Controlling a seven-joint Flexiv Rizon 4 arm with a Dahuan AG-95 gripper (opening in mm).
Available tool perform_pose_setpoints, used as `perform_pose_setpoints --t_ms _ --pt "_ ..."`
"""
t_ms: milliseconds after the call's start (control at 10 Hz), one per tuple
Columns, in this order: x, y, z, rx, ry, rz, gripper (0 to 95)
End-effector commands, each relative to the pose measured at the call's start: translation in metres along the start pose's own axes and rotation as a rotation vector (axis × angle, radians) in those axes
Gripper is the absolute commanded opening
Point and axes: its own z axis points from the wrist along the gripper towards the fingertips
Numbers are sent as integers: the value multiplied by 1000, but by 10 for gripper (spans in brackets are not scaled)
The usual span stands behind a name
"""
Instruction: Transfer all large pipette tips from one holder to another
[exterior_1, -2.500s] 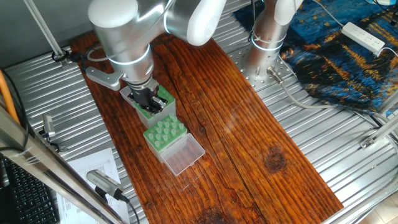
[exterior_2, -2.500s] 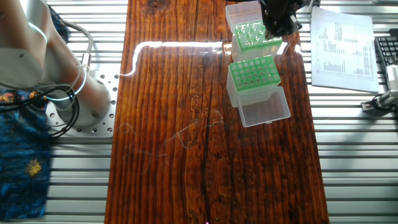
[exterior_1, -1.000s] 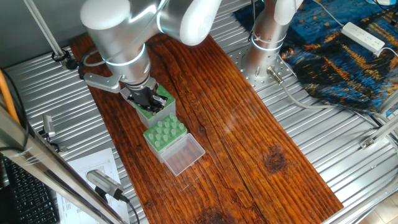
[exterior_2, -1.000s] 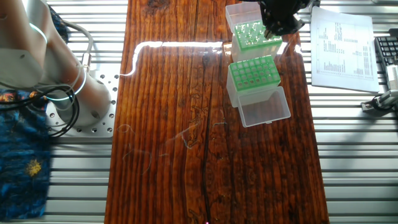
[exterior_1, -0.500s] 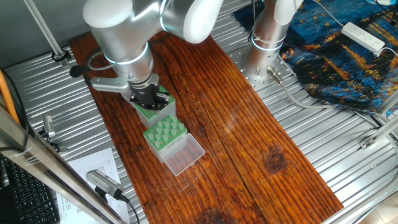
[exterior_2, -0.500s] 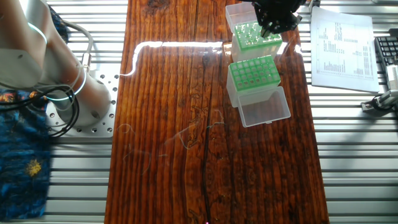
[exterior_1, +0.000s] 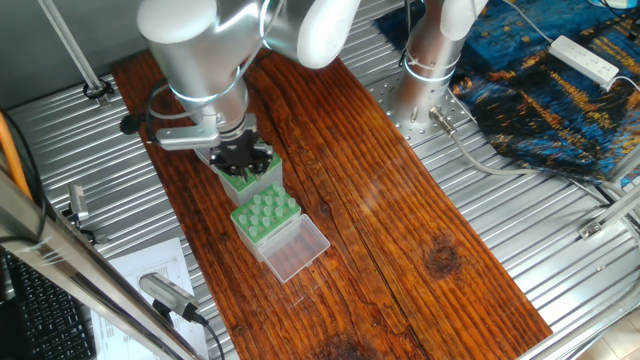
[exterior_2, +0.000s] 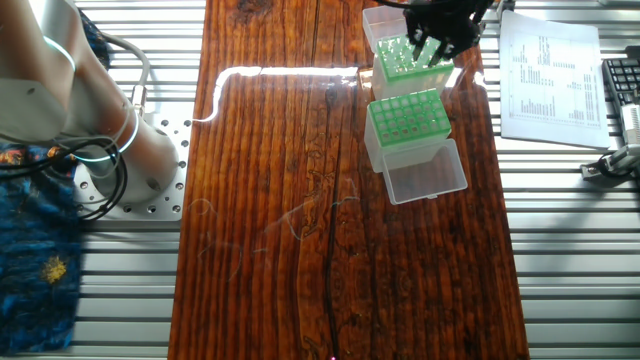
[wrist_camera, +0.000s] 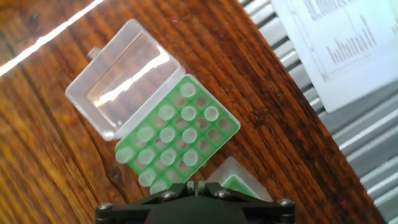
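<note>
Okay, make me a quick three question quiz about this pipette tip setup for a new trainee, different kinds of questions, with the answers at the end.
1. True or false: the clear lids of both green racks are shut.
2. The gripper hangs over: A) a green rack, B) bare wood at mid-table, C) the printed sheet.
3. Fill in: the large pipette tips stand in their rack with the wide round ends pointing ____.

Key: 1 false, both lids are open. 2 A. 3 upward.
</note>
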Motion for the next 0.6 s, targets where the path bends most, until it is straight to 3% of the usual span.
perform_pose_setpoints --t_ms 100,600 --pt "1 0 0 -6 -2 -39 0" --pt "2 0 0 0 -1 -35 0"
